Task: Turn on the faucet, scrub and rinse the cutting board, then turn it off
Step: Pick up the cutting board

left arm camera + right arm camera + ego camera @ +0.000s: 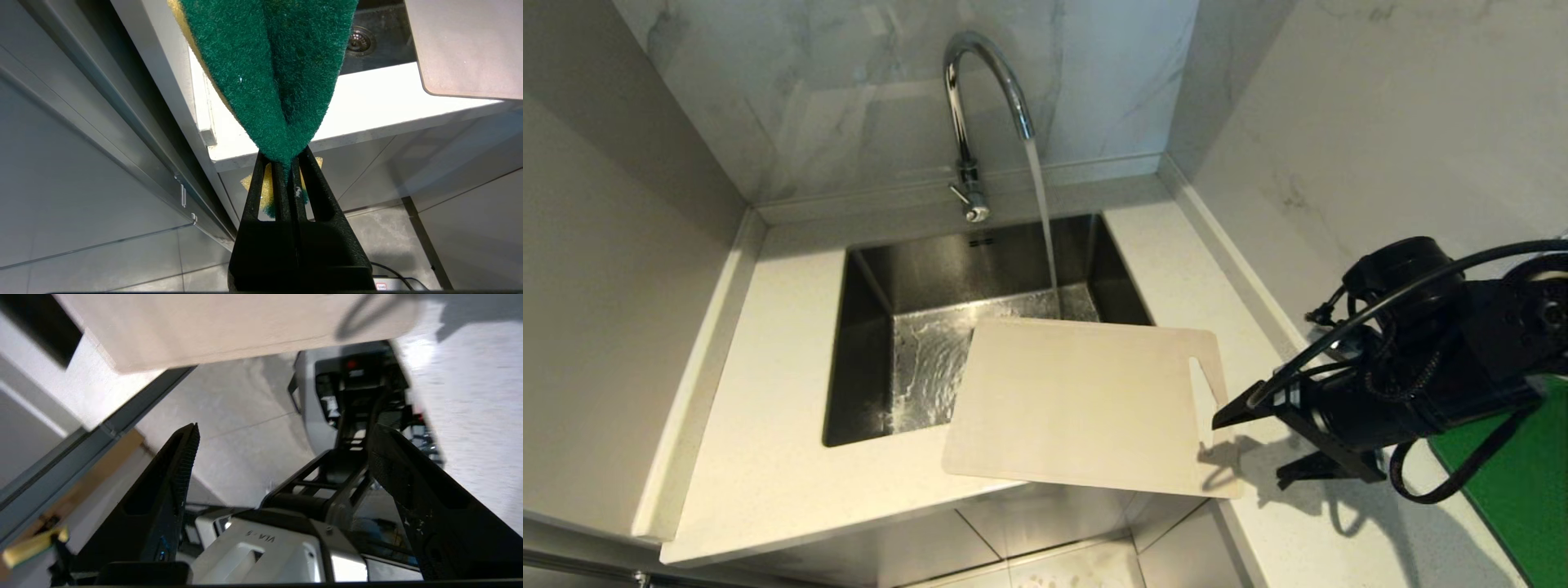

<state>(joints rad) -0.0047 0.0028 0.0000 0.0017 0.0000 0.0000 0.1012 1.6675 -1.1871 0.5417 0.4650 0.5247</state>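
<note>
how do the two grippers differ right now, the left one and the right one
The left gripper is shut on a folded green-and-yellow scrub sponge; the right gripper is open and holds nothing. The left sits above counter height, out of the head view; the right hovers over the white countertop, beside the slotted end of the cream-white plastic cutting board. Both have black, ribbed fingers.

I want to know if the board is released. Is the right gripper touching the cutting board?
Apart. In the head view the right gripper, open, sits beside the cutting board's handle end, raised clear of it.
</note>
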